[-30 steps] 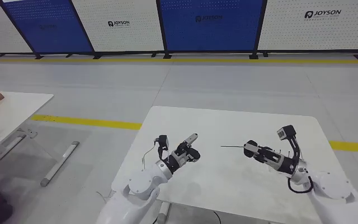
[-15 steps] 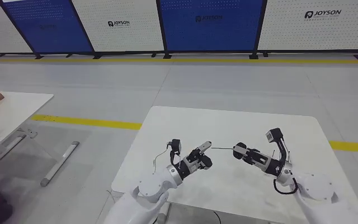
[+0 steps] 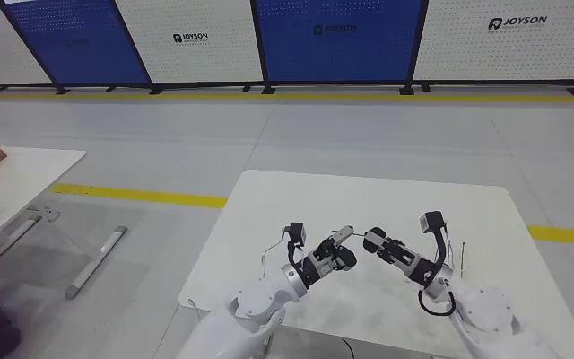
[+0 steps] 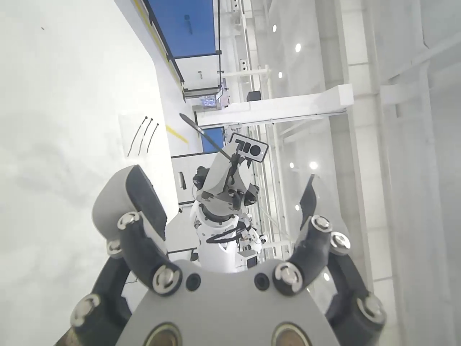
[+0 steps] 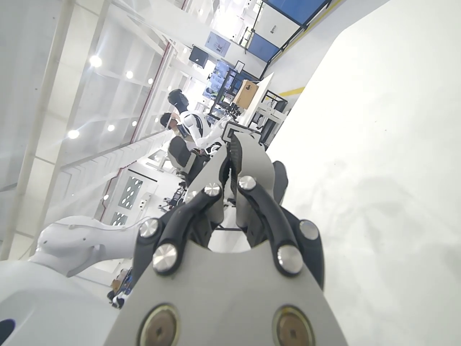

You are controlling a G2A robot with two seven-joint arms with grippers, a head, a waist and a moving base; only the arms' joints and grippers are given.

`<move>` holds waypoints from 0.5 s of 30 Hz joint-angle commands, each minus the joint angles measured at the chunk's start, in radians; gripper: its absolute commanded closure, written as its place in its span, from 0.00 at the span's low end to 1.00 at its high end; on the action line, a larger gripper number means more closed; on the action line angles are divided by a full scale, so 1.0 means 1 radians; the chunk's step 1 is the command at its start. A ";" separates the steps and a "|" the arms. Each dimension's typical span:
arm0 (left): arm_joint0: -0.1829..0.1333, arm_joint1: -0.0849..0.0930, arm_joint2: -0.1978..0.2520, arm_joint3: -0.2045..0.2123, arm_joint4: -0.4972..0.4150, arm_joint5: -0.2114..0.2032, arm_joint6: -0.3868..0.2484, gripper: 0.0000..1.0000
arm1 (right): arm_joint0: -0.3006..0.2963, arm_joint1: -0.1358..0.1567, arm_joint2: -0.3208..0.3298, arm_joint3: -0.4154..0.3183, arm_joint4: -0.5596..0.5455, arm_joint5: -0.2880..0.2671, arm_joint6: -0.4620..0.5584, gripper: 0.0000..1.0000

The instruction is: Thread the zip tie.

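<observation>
right gripper (image 5: 233, 140) clamped shut on zip tie (image 4: 206, 135), held above table (image 3: 296, 197). strap's long axis runs from right gripper toward left gripper (image 4: 226, 187); free tip just beside left fingers, which stand apart. left gripper nearer the tip, judged.

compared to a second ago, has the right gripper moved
Yes: the right gripper, holding the zip tie, has slid away from the table's right edge, toward its middle.
</observation>
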 commanded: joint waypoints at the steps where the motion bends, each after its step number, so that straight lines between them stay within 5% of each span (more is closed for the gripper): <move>1: 0.000 0.000 0.000 0.000 0.000 0.000 0.000 0.00 | 0.000 0.000 0.000 0.000 0.000 0.000 0.000 1.00; 12: -0.037 -0.011 0.024 0.043 0.033 -0.024 0.061 0.00 | 0.000 0.000 0.000 0.000 0.000 0.000 0.000 1.00; 13: -0.042 -0.012 0.027 0.049 0.032 -0.027 0.063 0.48 | 0.000 0.000 0.000 0.000 0.000 0.000 0.000 1.00; 15: -0.047 -0.014 0.032 0.061 0.025 -0.030 0.060 0.70 | 0.000 0.000 0.000 0.000 0.000 0.000 0.000 1.00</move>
